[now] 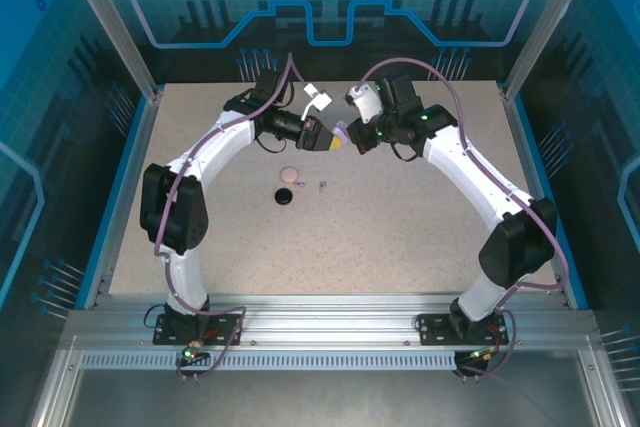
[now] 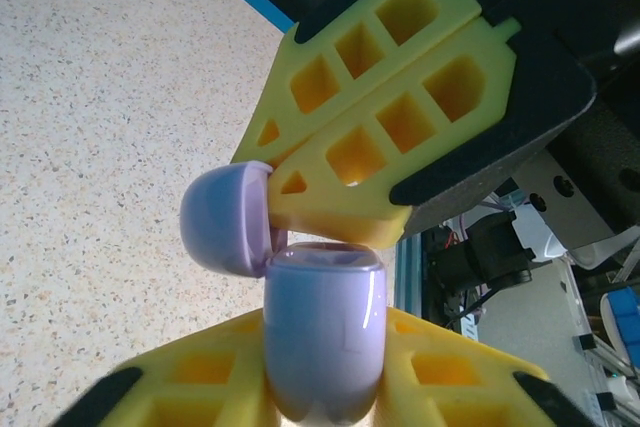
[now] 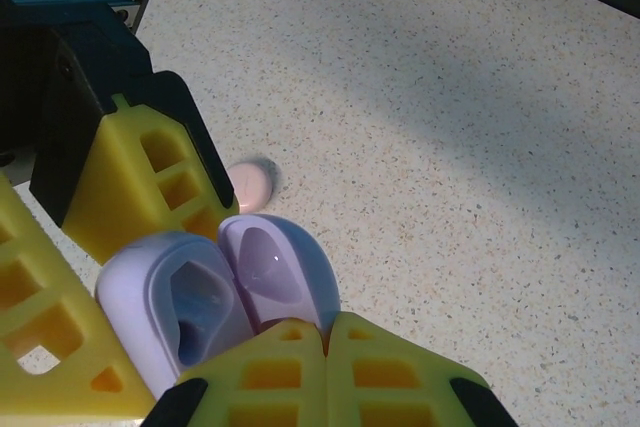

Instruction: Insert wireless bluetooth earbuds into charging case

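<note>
With left end effector (image 2: pixel 325 372), pinched open lavender case (image 2: pixel 325 312) by its body; with right end effector (image 3: pixel 328 332), pressed together, touched its lid (image 3: pixel 275 267). Spied lavender earbud (image 1: pixel 322 185) on worktop (image 1: pixel 420 237) at 6 o'clock from both, equally near either arm; long axis unreadable.

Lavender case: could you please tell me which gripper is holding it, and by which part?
The left gripper holds the lavender case by its body, clamped between its jaws. The right gripper, shut, only touches the open lid.
</note>
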Available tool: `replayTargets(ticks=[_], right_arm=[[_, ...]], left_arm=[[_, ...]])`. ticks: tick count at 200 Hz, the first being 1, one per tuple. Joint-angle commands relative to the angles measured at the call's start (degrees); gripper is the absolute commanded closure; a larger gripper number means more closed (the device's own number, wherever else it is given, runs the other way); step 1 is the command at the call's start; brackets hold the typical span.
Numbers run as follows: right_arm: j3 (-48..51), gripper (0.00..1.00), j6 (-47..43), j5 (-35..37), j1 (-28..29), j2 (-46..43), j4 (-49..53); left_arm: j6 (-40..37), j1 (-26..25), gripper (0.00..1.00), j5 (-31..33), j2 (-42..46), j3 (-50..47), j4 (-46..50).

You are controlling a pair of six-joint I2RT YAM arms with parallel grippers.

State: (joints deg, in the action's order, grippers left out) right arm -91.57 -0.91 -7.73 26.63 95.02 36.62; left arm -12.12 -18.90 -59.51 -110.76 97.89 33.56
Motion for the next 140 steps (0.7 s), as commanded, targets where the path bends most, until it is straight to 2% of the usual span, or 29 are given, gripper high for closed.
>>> replayTargets(ticks=[1, 52, 89, 140], right_arm=[[-2.28, 1.00, 0.68, -0.71, 0.51, 0.80, 0.64], [-4.59, 1.00, 1.41, -0.72, 0.61, 0.78, 1.30], [-6.10, 0.78, 1.82, 0.81, 0.44, -0.25, 2.68], [-4.44, 0.61, 5.75, 0.45, -0.36, -4.97, 2.72]], left_arm=[[-0.78, 0.35, 0.81, -2.63, -0.89, 1.58, 1.55], [-0.45, 0.35, 0.97, -2.89, -0.17, 0.67, 0.84], [4.19, 1.98, 1.00, -2.94, 2.04, -3.96, -6.75], [15.75, 6.34, 1.00, -1.33, 8.14, -14.59, -24.42]])
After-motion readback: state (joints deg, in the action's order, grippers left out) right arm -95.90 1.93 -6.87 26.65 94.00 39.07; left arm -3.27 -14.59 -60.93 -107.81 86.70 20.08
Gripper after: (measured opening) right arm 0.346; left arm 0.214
